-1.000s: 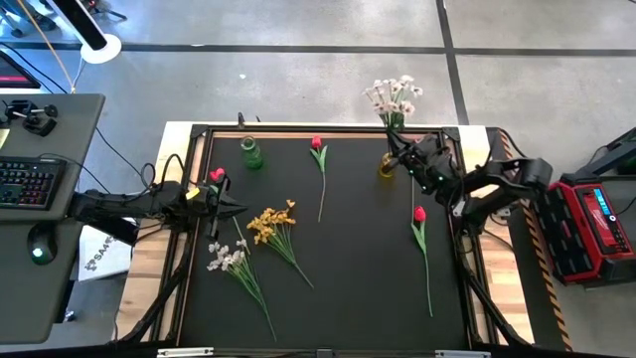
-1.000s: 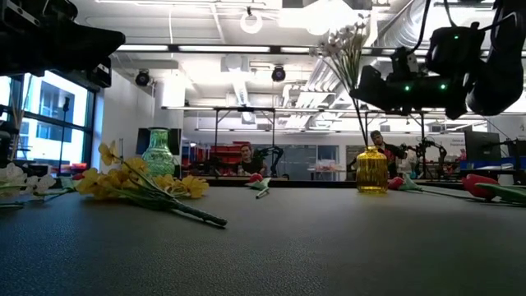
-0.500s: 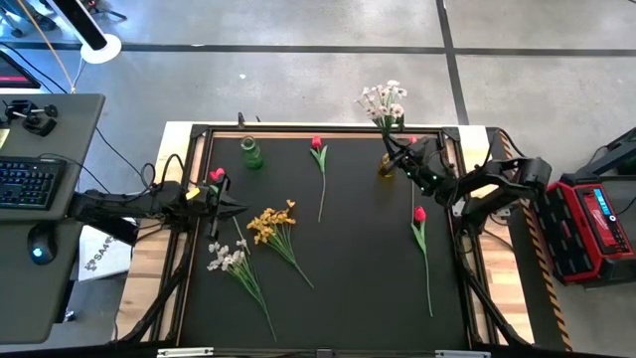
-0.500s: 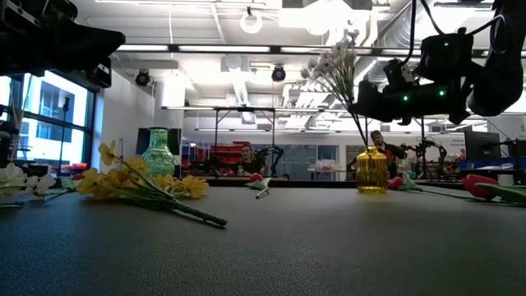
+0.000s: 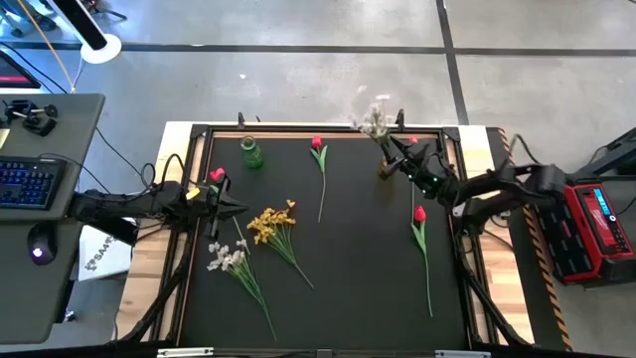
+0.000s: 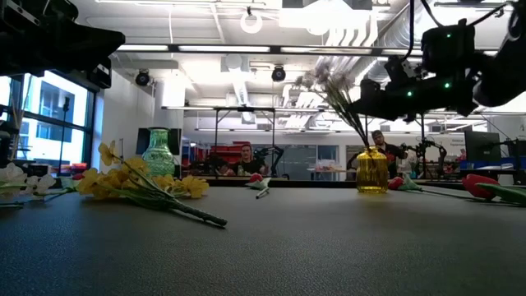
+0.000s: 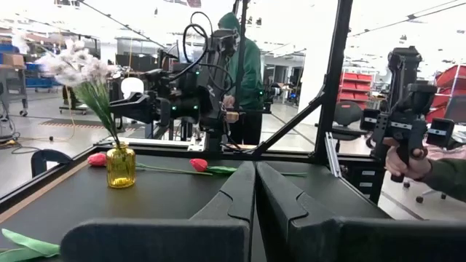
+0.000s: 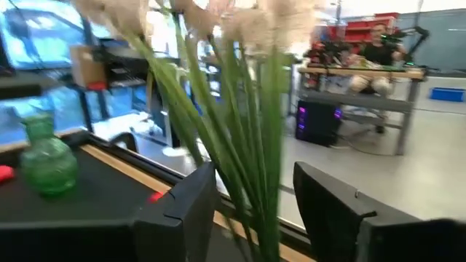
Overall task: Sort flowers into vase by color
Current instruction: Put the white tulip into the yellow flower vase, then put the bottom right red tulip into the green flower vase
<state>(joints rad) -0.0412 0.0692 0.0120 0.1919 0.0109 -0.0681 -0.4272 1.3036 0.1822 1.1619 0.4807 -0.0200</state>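
A white spray (image 5: 375, 117) stands with its stems in the yellow vase (image 5: 386, 167) at the table's far right and leans toward the left. My right gripper (image 5: 397, 151) is open and nearly level. The spray's green stems (image 8: 247, 167) pass between its two fingers above the vase (image 6: 371, 171). At the left edge my left gripper (image 5: 237, 209) waits, shut and holding nothing. On the mat lie a yellow spray (image 5: 273, 224), another white spray (image 5: 227, 259) and three red tulips (image 5: 318, 144) (image 5: 419, 214). A fourth tulip (image 5: 217, 175) lies by the left arm.
A green vase (image 5: 251, 154) stands at the far left of the mat, holding nothing. The black frame rail (image 5: 298, 127) runs along the far edge behind both vases. The mat's near middle is bare. A person (image 7: 244, 73) stands beyond the table.
My right gripper has opened and let go of the white spray. It has also tipped slightly down from about level. The spray's foot has stayed in the yellow vase, while its blossoms have swung lower and toward the table's left.
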